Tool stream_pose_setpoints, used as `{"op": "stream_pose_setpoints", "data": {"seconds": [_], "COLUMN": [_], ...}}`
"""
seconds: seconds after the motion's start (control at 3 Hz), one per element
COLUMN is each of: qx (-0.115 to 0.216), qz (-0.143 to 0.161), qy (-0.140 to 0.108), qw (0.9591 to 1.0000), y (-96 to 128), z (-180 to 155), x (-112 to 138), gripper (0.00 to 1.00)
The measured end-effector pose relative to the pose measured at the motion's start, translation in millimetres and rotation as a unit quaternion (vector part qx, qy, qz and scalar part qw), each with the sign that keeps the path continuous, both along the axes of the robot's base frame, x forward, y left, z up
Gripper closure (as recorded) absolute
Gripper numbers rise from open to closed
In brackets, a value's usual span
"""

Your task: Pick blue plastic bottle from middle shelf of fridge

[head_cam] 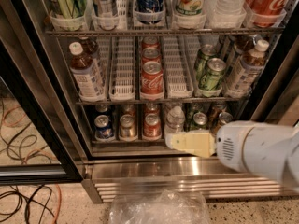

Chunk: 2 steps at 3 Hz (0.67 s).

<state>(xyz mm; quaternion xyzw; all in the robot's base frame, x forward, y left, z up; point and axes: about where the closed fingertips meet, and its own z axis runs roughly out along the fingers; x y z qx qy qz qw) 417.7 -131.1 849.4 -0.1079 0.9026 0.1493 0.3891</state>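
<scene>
The blue plastic bottle [86, 73], with white cap, brown drink and pale label, stands at the left end of the middle shelf [122, 71] of the fridge [187, 183]. A similar bottle [247, 65] stands at the shelf's right end. My gripper [189, 143], cream-coloured on a white arm [261, 153], hovers low in front of the bottom shelf. It is below and to the right of the left bottle and touches nothing.
Red cola cans [152, 78] fill the middle lane and green cans [210, 73] stand right of it. Small cans [126, 126] and a small water bottle [175, 120] sit on the bottom rack. The open door [32, 139] stands left. Cables [23, 204] and a plastic bag [159, 209] lie on the floor.
</scene>
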Motion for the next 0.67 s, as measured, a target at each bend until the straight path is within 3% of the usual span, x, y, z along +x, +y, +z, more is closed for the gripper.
{"op": "stream_pose_setpoints", "data": {"seconds": [0.33,0.67], "qx": [0.063,0.064], "qz": [-0.054,-0.054], "qy": [0.008,0.007], "qw": [0.9965,0.9965], "y": [9.1,8.7], "z": [-7.2,-5.8], "x": [3.2,3.9], "gripper": [0.00,0.00]}}
